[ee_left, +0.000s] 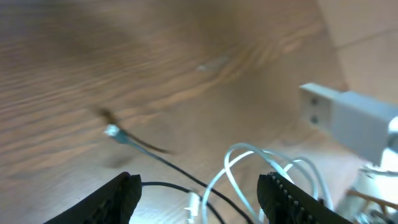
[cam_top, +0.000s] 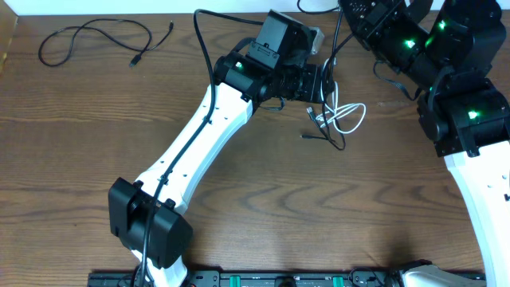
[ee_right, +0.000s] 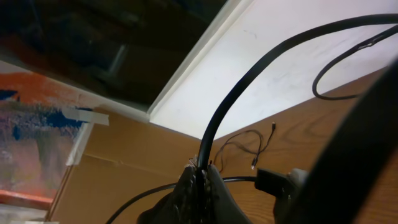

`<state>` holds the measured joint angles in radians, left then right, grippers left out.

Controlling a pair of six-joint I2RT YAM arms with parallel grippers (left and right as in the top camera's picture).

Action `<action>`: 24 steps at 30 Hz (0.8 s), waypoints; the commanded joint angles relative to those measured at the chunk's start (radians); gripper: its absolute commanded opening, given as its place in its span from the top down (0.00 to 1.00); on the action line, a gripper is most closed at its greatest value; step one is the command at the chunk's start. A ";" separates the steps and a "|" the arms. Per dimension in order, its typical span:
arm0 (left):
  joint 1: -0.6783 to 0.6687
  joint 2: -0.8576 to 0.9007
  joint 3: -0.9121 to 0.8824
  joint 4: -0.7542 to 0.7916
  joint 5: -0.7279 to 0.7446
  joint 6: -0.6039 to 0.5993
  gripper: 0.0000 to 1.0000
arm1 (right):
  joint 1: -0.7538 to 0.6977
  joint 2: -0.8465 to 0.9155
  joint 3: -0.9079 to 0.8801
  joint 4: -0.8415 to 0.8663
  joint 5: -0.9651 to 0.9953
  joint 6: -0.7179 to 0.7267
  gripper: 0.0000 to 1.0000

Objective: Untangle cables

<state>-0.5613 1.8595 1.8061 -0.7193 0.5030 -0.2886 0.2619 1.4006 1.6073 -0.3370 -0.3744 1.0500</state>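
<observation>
The left fingers (ee_left: 199, 186) stand apart well above the bench (cam_top: 72, 135), straddling the white coiled cable (ee_left: 239, 155) and a thin black cable (ee_left: 161, 158) that crosses beneath it. The right fingers (ee_right: 200, 186) are pressed together on a long black cable (ee_right: 230, 106) that rises from their tips. A separate black cable (cam_top: 88, 38) lies loose at the bench's far-left corner, well apart from the tangle.

The table (cam_top: 72, 119) is brown wood, grained and matt. The white cable (cam_top: 348, 119) looks smooth, glossy plastic; the black cable (ee_right: 249, 81) is duller. My left pincer (ee_left: 199, 186) has matt black ribbed fingers (ee_left: 121, 196); my left arm's shell (cam_top: 199, 135) is smooth white plastic.
</observation>
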 commanded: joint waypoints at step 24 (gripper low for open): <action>0.001 0.011 -0.005 -0.063 0.338 0.034 0.34 | -0.171 0.000 0.002 0.053 -0.180 0.057 0.99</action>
<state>-0.5613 1.8595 1.8061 -0.7818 0.7765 -0.2790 0.1055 1.4006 1.6073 -0.3038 -0.5079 1.0779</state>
